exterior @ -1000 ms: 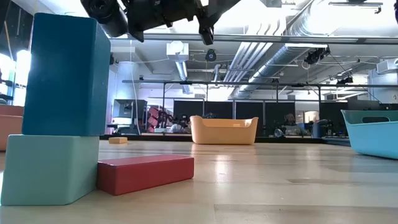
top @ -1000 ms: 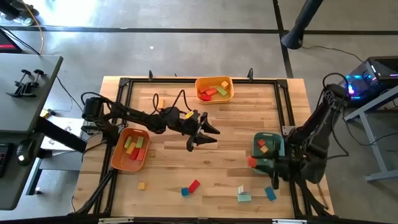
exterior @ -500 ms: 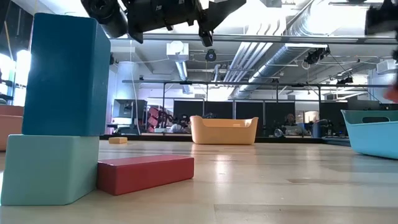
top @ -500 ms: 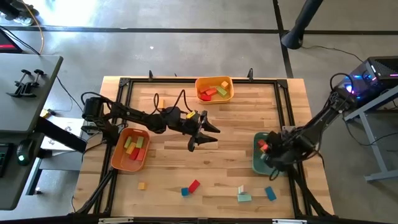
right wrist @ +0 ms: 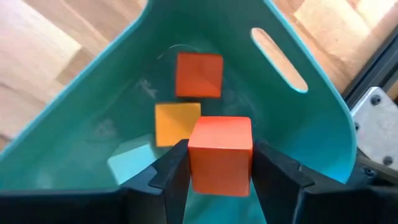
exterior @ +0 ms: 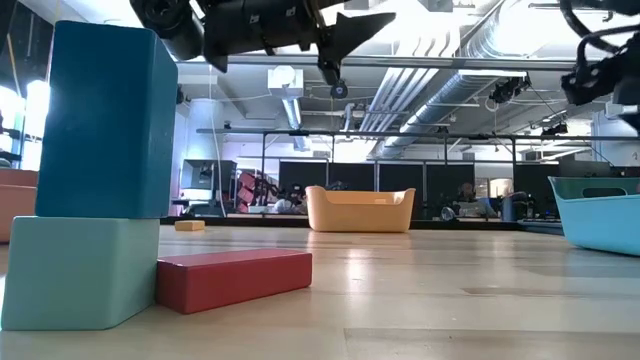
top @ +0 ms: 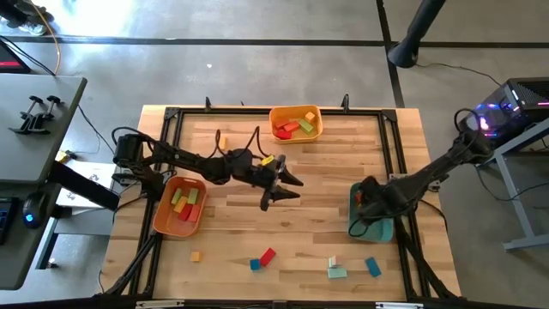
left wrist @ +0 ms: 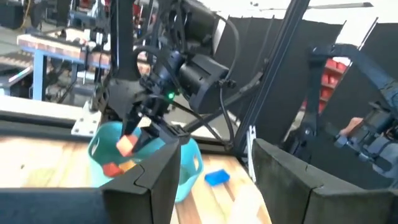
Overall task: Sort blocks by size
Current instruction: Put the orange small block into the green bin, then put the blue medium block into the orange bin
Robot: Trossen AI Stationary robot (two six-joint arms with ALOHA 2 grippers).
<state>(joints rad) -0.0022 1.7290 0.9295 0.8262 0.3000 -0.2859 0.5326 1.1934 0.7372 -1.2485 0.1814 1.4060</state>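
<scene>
Blocks inside teal tray

Left wrist view, contents placed relative to the teal tray.

- Teal tray: stands on the wooden tabletop; near wall partly hidden by the left gripper, whose two dark fingers stand apart with nothing between them.
- Orange block: above the tray's interior, between the tips of the right gripper, which reaches down over the tray.
- Red-orange piece: inside the tray, low.
- Blue block: on the table just beside the tray.
- Behind the tray: dark frame posts, workshop room.
</scene>
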